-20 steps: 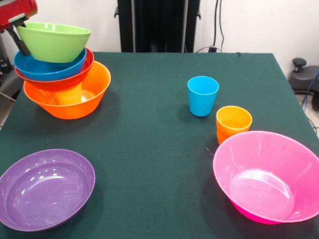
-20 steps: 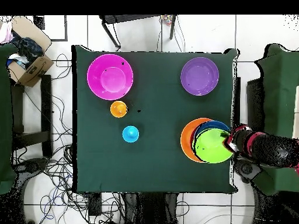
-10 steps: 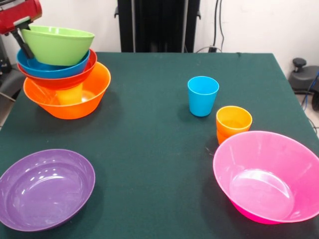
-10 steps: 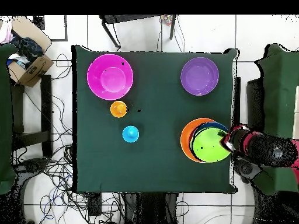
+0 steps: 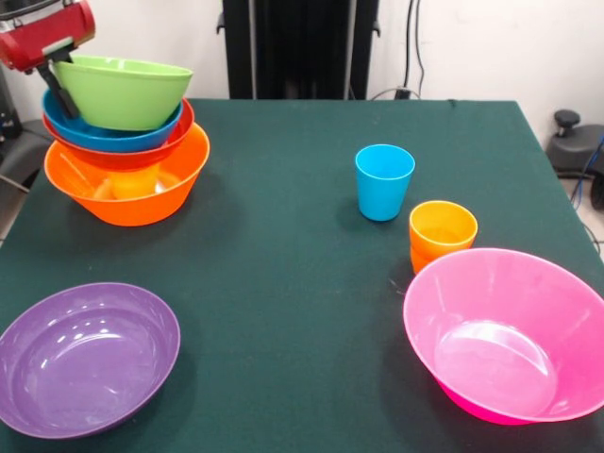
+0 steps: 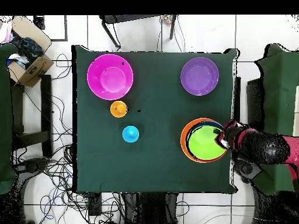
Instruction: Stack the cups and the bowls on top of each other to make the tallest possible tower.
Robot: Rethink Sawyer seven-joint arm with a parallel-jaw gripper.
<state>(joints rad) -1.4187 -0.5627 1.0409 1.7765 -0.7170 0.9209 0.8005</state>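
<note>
Front view | claw [image 5: 55, 68] clamps green bowl [image 5: 123, 91] rim | bowl atop tower [image 5: 127, 170], right of claw

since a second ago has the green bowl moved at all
Yes. In the front view the green bowl has shifted right, toward the blue cup, sitting more squarely over the big orange bowl.

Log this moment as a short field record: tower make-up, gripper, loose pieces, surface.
tower: glossy plastic bowls nested, large orange bowl as base, then red-orange bowl, blue bowl, green bowl on top, tilted
gripper: red and black gripper at the green bowl's rim; grip state unclear
loose cups: blue plastic tumbler; orange tumbler, beside the pink bowl
loose bowls: purple plastic bowl; pink plastic bowl
surface: dark green tablecloth
</note>
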